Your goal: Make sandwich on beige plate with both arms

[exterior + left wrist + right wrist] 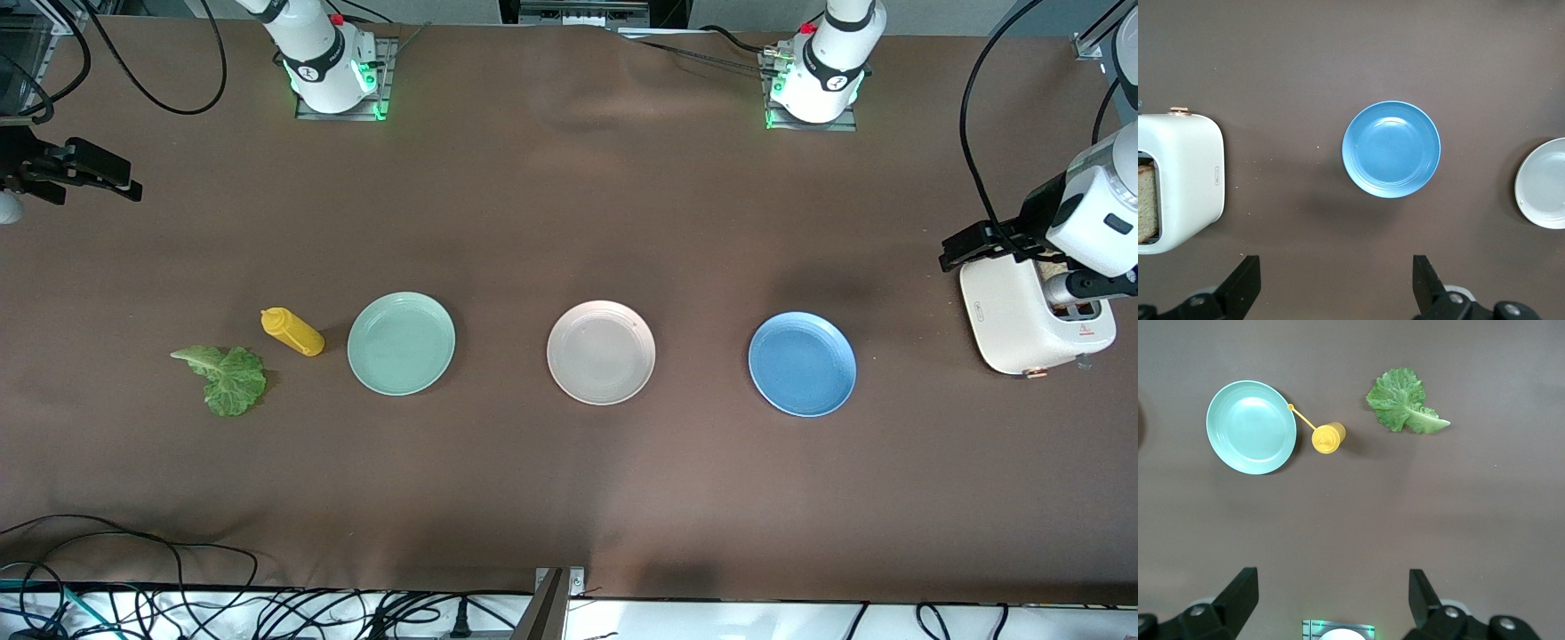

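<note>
The beige plate (601,352) (1545,193) lies bare in the middle of the table, between a mint green plate (401,342) (1251,427) and a blue plate (802,363) (1391,149). No sandwich is in view. A ruffled green lettuce leaf (224,376) (1405,410) lies on the table toward the right arm's end. A brown bread slice (1146,203) stands in the white toaster (1031,316) (1185,180). My left gripper (956,253) (1336,283) hangs open high above the table, holding nothing. My right gripper (133,178) (1331,597) hangs open and empty over the right arm's end of the table.
A yellow mustard bottle (292,331) (1327,437) stands upright between the lettuce and the mint green plate. Cables trail along the table edge nearest the front camera. The arms' bases (329,67) (822,76) stand at the table's back edge.
</note>
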Motion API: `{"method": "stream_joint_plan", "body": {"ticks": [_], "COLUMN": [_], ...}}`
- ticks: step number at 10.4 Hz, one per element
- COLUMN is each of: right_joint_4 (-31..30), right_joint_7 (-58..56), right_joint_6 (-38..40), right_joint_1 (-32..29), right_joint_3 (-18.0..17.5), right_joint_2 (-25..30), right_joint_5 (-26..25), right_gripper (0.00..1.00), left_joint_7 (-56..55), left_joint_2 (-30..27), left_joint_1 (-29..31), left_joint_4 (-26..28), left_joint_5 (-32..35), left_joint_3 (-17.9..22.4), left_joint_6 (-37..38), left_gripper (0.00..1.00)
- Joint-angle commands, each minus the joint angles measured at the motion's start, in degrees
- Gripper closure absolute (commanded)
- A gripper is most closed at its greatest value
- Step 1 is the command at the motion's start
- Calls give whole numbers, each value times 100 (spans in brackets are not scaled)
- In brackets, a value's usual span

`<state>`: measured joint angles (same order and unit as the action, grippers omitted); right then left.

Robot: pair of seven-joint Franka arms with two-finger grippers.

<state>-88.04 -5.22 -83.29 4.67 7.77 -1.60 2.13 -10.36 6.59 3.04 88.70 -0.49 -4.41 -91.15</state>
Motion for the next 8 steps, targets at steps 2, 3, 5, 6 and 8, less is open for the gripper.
{"method": "stream_joint_plan", "body": {"ticks": [2,3,5,6,8], "right_joint_4": [120,120,120,111,111], "right_joint_7": [12,12,12,12,-32], "right_joint_6": [128,120,120,128,137], "right_joint_1": [16,16,16,16,16], "right_joint_3": [-3,-3,-3,-3,5], "right_joint_2": [2,2,2,2,2], "right_joint_5": [-81,-81,-81,-81,-81], "right_gripper": [0,0,0,0,0], "left_joint_7": [130,130,130,130,130], "left_joint_2": [70,79,79,79,79], "left_joint_1": [39,48,48,48,48], "left_joint_4": [-160,-160,-160,-160,-160], "left_joint_5": [101,101,93,93,93], "left_joint_3": [-24,-24,-24,-24,-24], "left_joint_6": [18,18,18,18,18], "left_gripper": [0,0,0,0,0]}}
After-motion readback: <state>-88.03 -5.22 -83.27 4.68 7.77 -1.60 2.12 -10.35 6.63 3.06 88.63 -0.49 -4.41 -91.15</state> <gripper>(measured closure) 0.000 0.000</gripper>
